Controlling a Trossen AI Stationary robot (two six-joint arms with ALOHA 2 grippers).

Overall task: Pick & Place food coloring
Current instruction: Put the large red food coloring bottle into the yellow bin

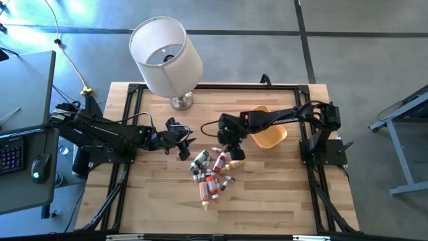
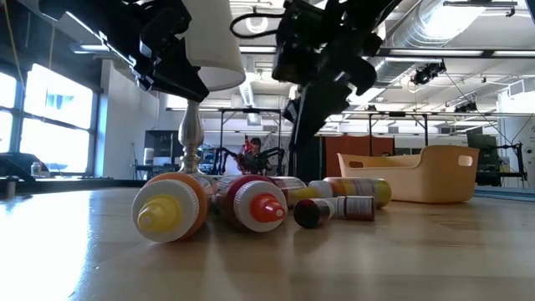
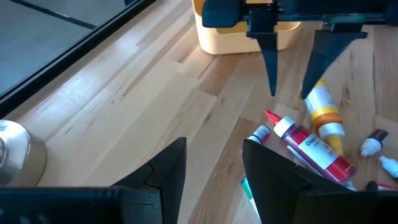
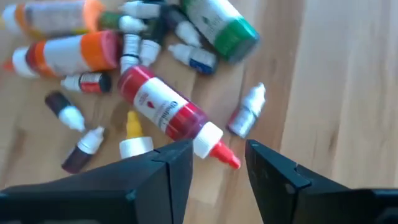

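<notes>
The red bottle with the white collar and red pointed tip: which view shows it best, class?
The right wrist view: the red bottle lies unobstructed, label and tip visible. The left wrist view shows it among neighbours; the low view only cap-end on; the high view a small shape.

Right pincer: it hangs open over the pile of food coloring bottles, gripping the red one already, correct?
Not quite. The right pincer hangs open over the food coloring bottles, but it grips nothing: the right wrist view shows the red bottle lying on the table beyond its fingers.
</notes>
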